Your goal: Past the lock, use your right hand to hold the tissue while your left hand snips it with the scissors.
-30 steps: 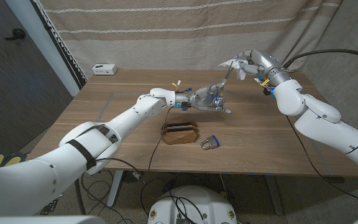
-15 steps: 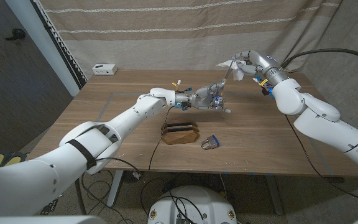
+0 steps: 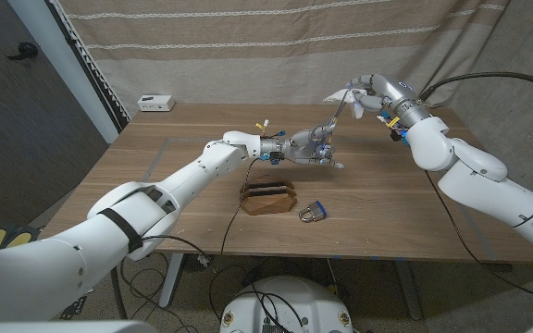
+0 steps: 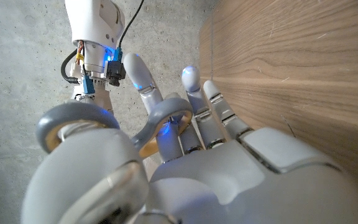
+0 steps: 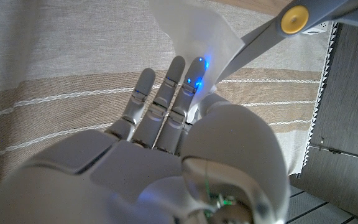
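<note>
Head view. The left hand [image 3: 305, 148] sits just above the centre of the frame, over the wooden table [image 3: 155, 185], and grips the scissors [image 3: 327, 132] by their grey handles. The blades run up and to the right from the hand toward the tissue [image 3: 342, 94]. The right hand [image 3: 370, 95], in the upper right of the frame and raised above the table's far edge, holds the white tissue, which sticks out to the left of the hand. The scissor tips reach the tissue's lower edge; whether the blades are around it cannot be told here. A padlock [image 3: 312, 213] with a blue body lies on the table below centre, just right of a small wooden tray [image 3: 268, 198]. A white box [image 3: 155, 103] rests at the table's far left corner, in the upper left of the frame.

Left wrist view. The fingers [image 4: 194, 99] of the left hand pass through the grey handle loops [image 4: 166, 115] of the scissors.

Right wrist view. The tissue [image 5: 194, 31] hangs against the fingers [image 5: 173, 93] of the right hand at upper centre. A grey scissor blade [image 5: 260, 40] with a yellow pivot [image 5: 296, 18] crosses the upper right and lies against the tissue.
</note>
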Tool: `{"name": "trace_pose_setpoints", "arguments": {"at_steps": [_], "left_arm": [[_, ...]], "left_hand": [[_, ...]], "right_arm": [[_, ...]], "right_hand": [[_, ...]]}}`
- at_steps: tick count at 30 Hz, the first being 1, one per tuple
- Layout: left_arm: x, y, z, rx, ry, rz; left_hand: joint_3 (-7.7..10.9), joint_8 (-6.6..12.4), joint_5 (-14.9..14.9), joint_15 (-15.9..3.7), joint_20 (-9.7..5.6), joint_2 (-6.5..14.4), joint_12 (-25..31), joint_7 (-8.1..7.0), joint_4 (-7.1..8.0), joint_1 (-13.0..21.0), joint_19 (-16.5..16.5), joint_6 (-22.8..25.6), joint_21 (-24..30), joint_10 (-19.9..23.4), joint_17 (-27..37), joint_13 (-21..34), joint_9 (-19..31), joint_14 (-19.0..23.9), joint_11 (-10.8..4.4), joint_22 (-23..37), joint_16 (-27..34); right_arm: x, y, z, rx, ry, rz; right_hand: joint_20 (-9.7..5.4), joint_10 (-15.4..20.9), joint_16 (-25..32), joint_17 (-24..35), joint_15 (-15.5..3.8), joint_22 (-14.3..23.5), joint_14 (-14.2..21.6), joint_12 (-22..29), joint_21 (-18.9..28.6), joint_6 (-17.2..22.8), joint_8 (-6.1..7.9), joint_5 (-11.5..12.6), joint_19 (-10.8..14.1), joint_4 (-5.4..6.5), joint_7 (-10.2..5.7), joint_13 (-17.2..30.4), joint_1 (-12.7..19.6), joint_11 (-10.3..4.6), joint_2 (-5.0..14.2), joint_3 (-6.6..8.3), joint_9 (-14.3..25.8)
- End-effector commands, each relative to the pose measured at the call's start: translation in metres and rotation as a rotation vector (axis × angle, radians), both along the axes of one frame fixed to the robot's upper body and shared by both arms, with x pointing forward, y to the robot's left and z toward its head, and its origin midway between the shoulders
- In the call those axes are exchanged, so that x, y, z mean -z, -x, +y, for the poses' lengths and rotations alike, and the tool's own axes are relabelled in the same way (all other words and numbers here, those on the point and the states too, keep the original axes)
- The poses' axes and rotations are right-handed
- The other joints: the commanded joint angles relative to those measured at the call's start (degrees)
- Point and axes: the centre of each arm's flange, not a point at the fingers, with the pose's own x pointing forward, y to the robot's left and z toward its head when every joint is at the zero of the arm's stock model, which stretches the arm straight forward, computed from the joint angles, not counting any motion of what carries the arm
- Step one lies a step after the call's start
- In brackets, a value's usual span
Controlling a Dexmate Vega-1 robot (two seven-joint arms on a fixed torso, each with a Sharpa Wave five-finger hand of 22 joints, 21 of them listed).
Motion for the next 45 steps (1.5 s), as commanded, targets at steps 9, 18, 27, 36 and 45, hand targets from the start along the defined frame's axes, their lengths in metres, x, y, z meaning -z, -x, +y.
{"name": "trace_pose_setpoints", "arguments": {"at_steps": [9, 18, 27, 36, 45], "left_arm": [[-0.002, -0.001, -0.002, 0.033, 0.041, -0.013], [-0.002, 0.0, -0.001, 0.028, 0.041, -0.011], [-0.001, 0.001, 0.0, 0.049, 0.006, -0.013], [0.002, 0.004, 0.004, 0.046, 0.02, -0.01], [0.001, 0.01, 0.013, 0.013, 0.029, -0.05]], "left_hand": [[2.34, -1.0, 0.1, -7.16, -0.66, 7.2, 0.3, -1.47, -0.11, 4.9, 0.0, 0.3, 0.6, 6.5, 1.2, 0.3, -0.2, -0.2, -6.27, 0.4, 0.4], [9.87, -0.68, -2.8, -7.13, 0.2, 15.5, 0.2, -1.77, -1.17, 14.5, -1.4, -1.9, 2.2, 3.6, 3.5, 0.4, 1.8, -2.9, -6.06, 1.3, 1.3], [22.07, 4.17, -6.2, -7.07, 0.88, 15.4, 0.1, -1.41, 6.02, 14.6, -3.8, -7.7, 4.9, -1.1, 3.5, 0.4, 12.8, -5.8, -5.91, 2.9, 2.2], [24.06, 4.24, -6.8, -7.11, 0.65, 14.9, 0.2, -1.54, 6.75, 14.5, -4.3, -8.2, 5.2, -1.4, 3.1, 0.4, 12.9, -6.1, -5.99, 2.9, 2.0], [25.8, 4.04, -7.5, -7.1, 0.65, 14.1, 0.2, -1.59, 6.8, 14.7, -4.5, -7.1, 5.5, -1.2, 2.8, 0.4, 11.5, -5.9, -6.09, 2.7, 1.6]], "right_arm": [[-0.001, 0.0, 0.006, -0.018, 0.012, 0.003], [-0.003, 0.003, 0.004, 0.002, 0.009, -0.008], [-0.002, 0.003, 0.002, 0.021, 0.007, -0.004], [-0.001, 0.001, 0.001, 0.032, 0.007, 0.002], [-0.003, 0.001, 0.003, 0.038, 0.004, -0.003]], "right_hand": [[-6.85, 1.9, -0.1, 0.2, -7.1, 0.2, 0.2, 0.4, -0.2, 0.6, 0.26, 0.8, 0.1, -0.23, 0.38, -0.2, 0.3, -0.9, 0.07, -0.47, 0.1], [-6.89, 1.9, -0.1, 0.3, -7.1, 0.2, 0.3, 0.5, -0.3, 0.7, 0.29, 0.9, 0.2, -0.33, 0.38, 0.0, 0.4, -0.99, 0.07, -0.61, 0.0], [-6.9, 1.9, -0.2, 0.3, -7.1, 0.2, 0.3, 0.5, -0.5, 0.8, 0.28, 1.0, 0.1, -0.41, 0.44, -0.1, 0.4, -0.94, 0.09, -0.77, 0.0], [-6.86, 1.8, -0.3, 0.3, -7.1, 0.3, 0.2, 0.5, -0.5, 0.8, 0.26, 1.1, 0.1, -0.47, 0.4, -0.1, 0.5, -0.98, 0.08, -0.86, 0.0], [-6.85, 1.8, -0.3, 0.3, -7.1, 0.3, 0.2, 0.5, -0.6, 0.8, 0.22, 1.1, 0.1, -0.47, 0.39, -0.2, 0.5, -1.06, 0.16, -0.95, 0.0]]}}
